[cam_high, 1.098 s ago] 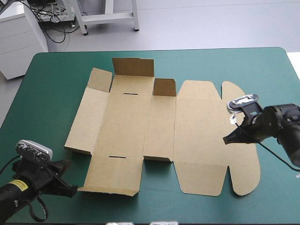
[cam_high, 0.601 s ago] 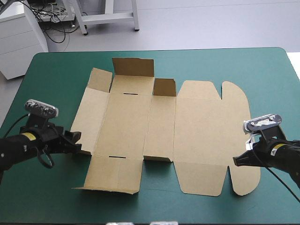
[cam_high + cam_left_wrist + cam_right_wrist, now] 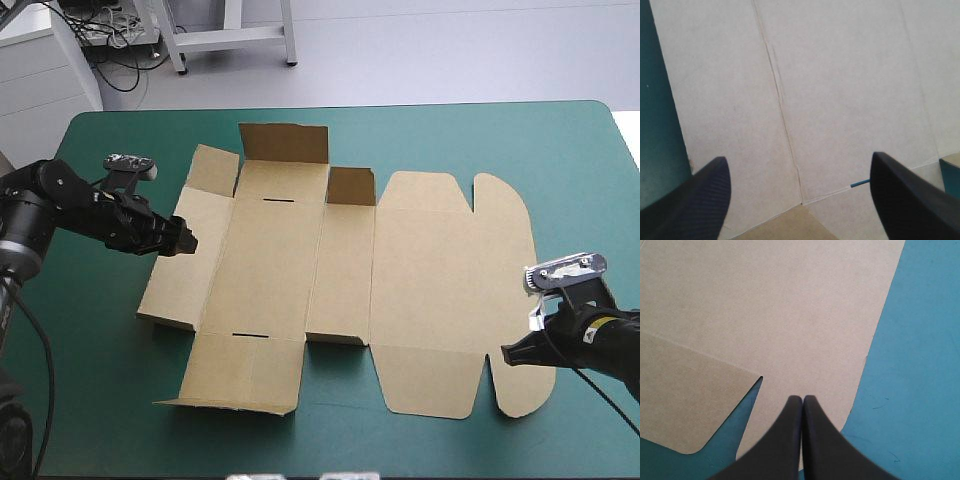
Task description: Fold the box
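One creased brown box (image 3: 430, 270), mostly flat, rounded flaps, left jaws apart, right jaws clenched

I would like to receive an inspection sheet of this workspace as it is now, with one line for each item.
surface: teal-green table cover, visible on all sides of the board.
job's things: brown cut cardboard box sheet, mostly flat; the small far flaps stand up.
clutter: nothing seen.
claws: left black claw open, over the sheet's left panel; right black claw shut, pointing onto the sheet's near right rounded corner; the left one does not touch the board; whether the right one touches it cannot be told.
cables: black ones along both arms and in a tangle on the floor behind the table.
surroundings: grey floor, white drawer cabinet and white metal frame beyond the table.
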